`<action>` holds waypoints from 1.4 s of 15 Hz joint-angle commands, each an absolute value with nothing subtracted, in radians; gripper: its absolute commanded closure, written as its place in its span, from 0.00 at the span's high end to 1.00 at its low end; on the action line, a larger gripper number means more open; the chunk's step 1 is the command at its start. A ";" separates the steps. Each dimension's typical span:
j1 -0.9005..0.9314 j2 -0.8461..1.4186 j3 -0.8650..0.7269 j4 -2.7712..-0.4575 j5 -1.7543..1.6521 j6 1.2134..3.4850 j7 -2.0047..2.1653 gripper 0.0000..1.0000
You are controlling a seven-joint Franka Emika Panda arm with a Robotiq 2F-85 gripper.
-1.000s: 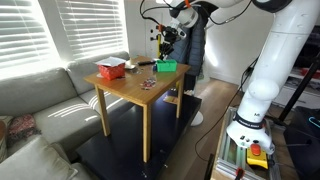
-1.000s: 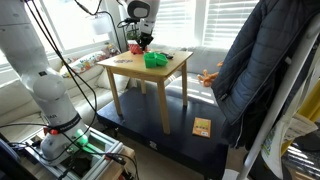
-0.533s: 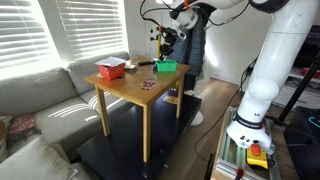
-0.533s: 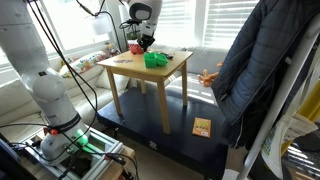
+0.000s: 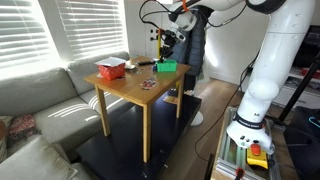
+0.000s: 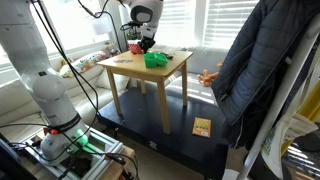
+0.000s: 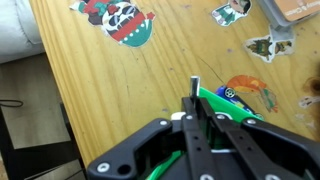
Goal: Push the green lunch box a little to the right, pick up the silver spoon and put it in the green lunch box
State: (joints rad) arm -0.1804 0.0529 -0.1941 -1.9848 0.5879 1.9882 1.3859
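The green lunch box [image 5: 167,66] sits at the far end of the wooden table [image 5: 135,92]; it also shows in an exterior view [image 6: 156,60]. My gripper [image 5: 166,38] hangs just above it in both exterior views [image 6: 143,41]. In the wrist view my gripper [image 7: 200,112] is shut on the silver spoon [image 7: 193,88], whose thin metal end sticks out past the fingertips. The green lunch box [image 7: 241,106] lies directly under the jaws. The rest of the spoon is hidden by the fingers.
A red-and-white container [image 5: 110,69] stands near the table's other far corner. Stickers [image 7: 122,20] lie flat on the tabletop. A dark jacket [image 6: 255,70] hangs close to the table. A grey sofa [image 5: 40,100] is beside it.
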 commanded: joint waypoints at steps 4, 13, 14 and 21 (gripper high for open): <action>-0.184 0.069 -0.191 -1.970 0.604 1.980 1.383 0.42; -0.167 -0.064 -0.174 -2.038 0.500 2.014 1.293 1.00; -0.163 -0.086 -0.168 -2.047 0.458 2.023 1.269 1.00; -0.135 -0.277 -0.087 -2.165 0.178 2.021 1.194 1.00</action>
